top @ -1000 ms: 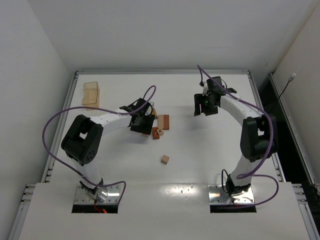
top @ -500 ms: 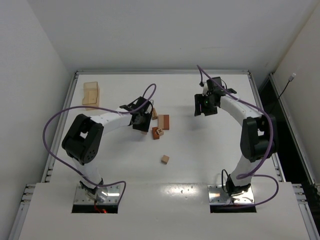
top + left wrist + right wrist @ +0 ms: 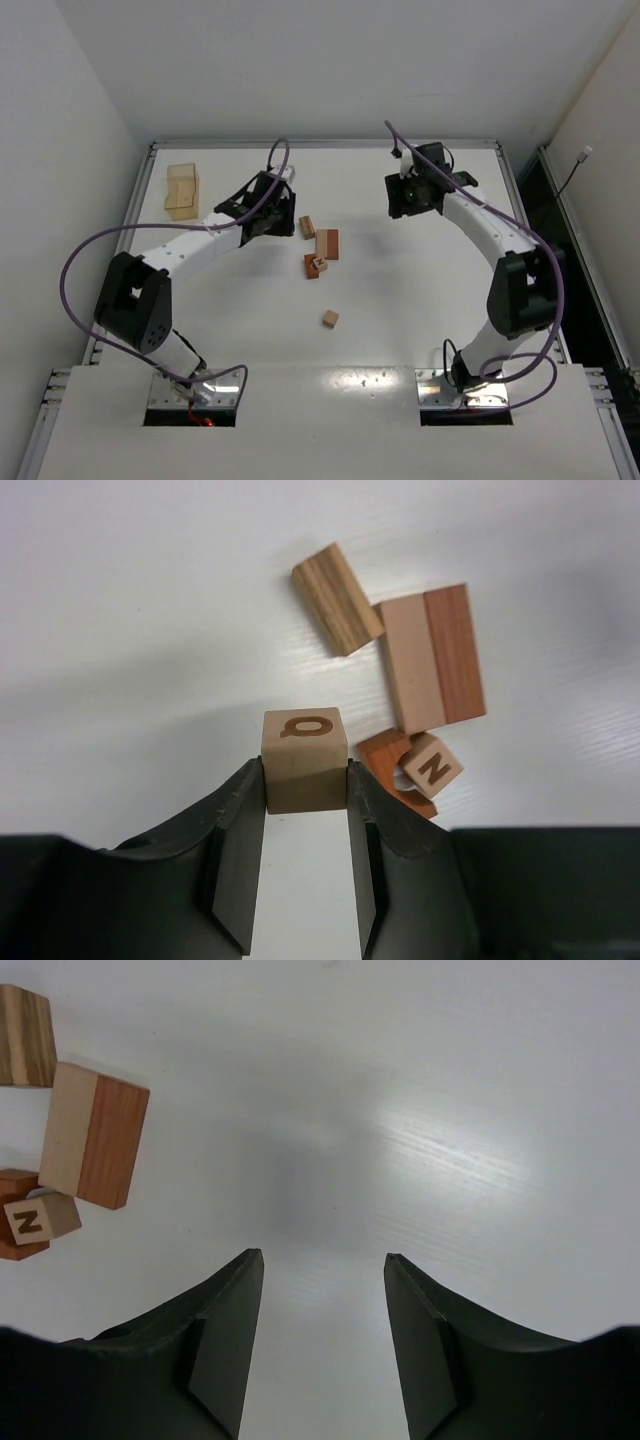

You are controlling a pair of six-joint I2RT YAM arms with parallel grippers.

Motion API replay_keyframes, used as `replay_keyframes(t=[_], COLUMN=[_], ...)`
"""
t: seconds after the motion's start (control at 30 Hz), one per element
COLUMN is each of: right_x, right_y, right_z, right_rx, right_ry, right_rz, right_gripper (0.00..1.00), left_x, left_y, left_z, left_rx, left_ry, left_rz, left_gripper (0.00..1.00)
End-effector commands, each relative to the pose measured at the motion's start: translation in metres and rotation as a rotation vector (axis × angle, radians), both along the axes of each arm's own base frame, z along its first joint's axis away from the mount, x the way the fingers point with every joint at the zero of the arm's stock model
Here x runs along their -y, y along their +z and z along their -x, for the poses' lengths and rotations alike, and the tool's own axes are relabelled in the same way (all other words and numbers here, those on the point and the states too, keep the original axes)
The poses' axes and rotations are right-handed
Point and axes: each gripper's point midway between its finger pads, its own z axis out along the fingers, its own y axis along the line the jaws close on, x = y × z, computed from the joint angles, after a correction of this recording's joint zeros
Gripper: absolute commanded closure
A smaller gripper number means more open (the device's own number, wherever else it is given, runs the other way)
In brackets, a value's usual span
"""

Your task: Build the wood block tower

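The left pincer [image 3: 306, 780] has lifted away from the loose wood blocks [image 3: 318, 250], pinching a lettered cube [image 3: 304, 742] above the bench [image 3: 150, 600], which is probably the tower's first piece, while the right pincer [image 3: 322, 1270] hangs spread and empty.

The worktop [image 3: 450, 1110] was smooth and white with a faint sheen. The wood blocks [image 3: 430, 660] were bare, matt timber, pale tan to reddish-brown, one striped with grain. The cube marked Q [image 3: 305, 755] looked sanded smooth. The left claw [image 3: 305, 772] and right claw [image 3: 323, 1260] were matt black plastic.
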Motion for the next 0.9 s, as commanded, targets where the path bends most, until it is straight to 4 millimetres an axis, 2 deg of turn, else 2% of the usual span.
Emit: replay_keyframes(t=[0.0, 0.07, 0.13, 0.17, 0.2, 0.23, 0.33, 0.4, 0.43, 0.5, 0.57, 0.7, 0.77, 0.8, 0.87], right_x=[-0.008, -0.007, -0.005, 0.005, 0.004, 0.004, 0.0, -0.004, -0.007, -0.011, -0.017, -0.025, -0.024, -0.025, -0.025], right_y=[0.059, 0.08, 0.091, 0.096, 0.099, 0.108, 0.115, 0.124, 0.13, 0.131, 0.137, 0.137, 0.143, 0.143, 0.133], right_z=[-0.023, -0.024, -0.027, -0.031, -0.032, -0.033, -0.035, -0.037, -0.038, -0.042, -0.044, -0.045, -0.043, -0.042, -0.036], right_rx=[0.224, 0.308, 0.355, 0.378, 0.392, 0.413, 0.426, 0.434, 0.441, 0.432, 0.422, 0.419, 0.43, 0.425, 0.381], right_ry=[0.079, 0.093, 0.079, 0.027, 0.019, 0.023, 0.053, 0.079, 0.102, 0.119, 0.141, 0.145, 0.098, 0.082, 0.062], right_rz=[0.12, 0.228, 0.291, 0.33, 0.34, 0.341, 0.286, 0.245, 0.209, 0.17, 0.153, 0.13, 0.093, 0.075, 0.061], right_gripper=[0.52, 0.52, 0.52, 0.5, 0.48, 0.48, 0.41, 0.36, 0.34, 0.3, 0.3, 0.3, 0.31, 0.31, 0.31], left_x=[0.009, 0.009, 0.007, 0.004, 0.003, 0.004, 0.004, 0.006, -0.002, 0.002, -0.001, -0.007, 0.002, -0.001, -0.001], left_y=[0.052, 0.059, 0.061, 0.061, 0.07, 0.075, 0.092, 0.092, 0.092, 0.096, 0.101, 0.103, 0.103, 0.103, 0.095], left_z=[-0.018, -0.019, -0.018, -0.02, -0.018, -0.017, -0.012, -0.011, -0.015, -0.015, -0.015, -0.019, -0.014, -0.016, -0.022], left_rx=[0.149, 0.173, 0.195, 0.208, 0.237, 0.265, 0.324, 0.314, 0.306, 0.286, 0.274, 0.282, 0.284, 0.29, 0.289], left_ry=[0.014, 0.007, -0.021, -0.039, -0.049, -0.063, -0.104, -0.114, -0.096, -0.112, -0.078, -0.044, -0.077, -0.058, 0.015], left_rz=[0.1, 0.104, 0.079, 0.045, 0.029, 0.018, 0.028, 0.053, 0.069, 0.143, 0.195, 0.177, 0.171, 0.158, 0.137], left_gripper=[1.0, 1.0, 1.0, 1.0, 1.0, 1.0, 1.0, 1.0, 1.0, 1.0, 1.0, 1.0, 1.0, 1.0, 1.0])
